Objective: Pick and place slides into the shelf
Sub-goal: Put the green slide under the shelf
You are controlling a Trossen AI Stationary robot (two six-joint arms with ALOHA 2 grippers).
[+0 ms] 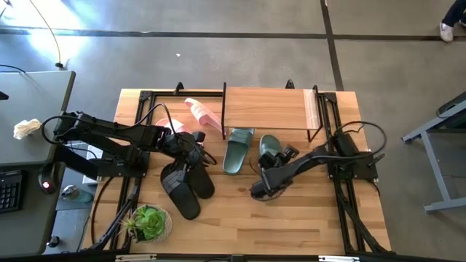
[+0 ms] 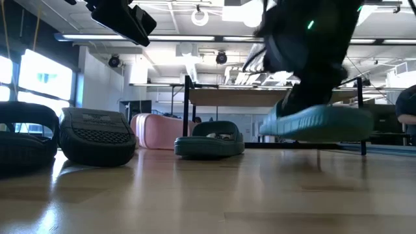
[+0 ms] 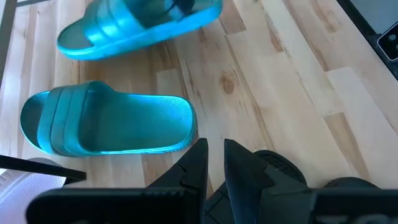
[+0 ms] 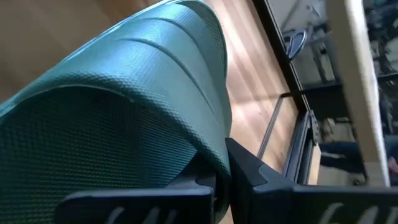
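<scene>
One sage-green slide [image 1: 238, 151] lies sole down on the table in front of the shelf [image 1: 266, 109]. Its twin [image 2: 318, 122] hangs above the table, and my right gripper [image 4: 222, 180] is shut on it. Two black slides [image 1: 188, 185] lie at the near left. Above them my left gripper [image 3: 213, 163] hovers, shut and holding nothing. Two pale pink slides [image 1: 202, 113] lie by the shelf's left legs, one of them tilted. My right gripper pinches the green slide's ribbed strap at its edge [image 4: 214, 155] between its two fingers. The fingers slant down onto it from the table's right. The slide hangs roughly level, sole down, clear of the tabletop [image 2: 195, 195].
A small potted plant [image 1: 149, 222] stands at the table's near left corner. The shelf's thin black legs [image 1: 223, 120] stand at the far edge. Bare wood lies along the near edge and at the right.
</scene>
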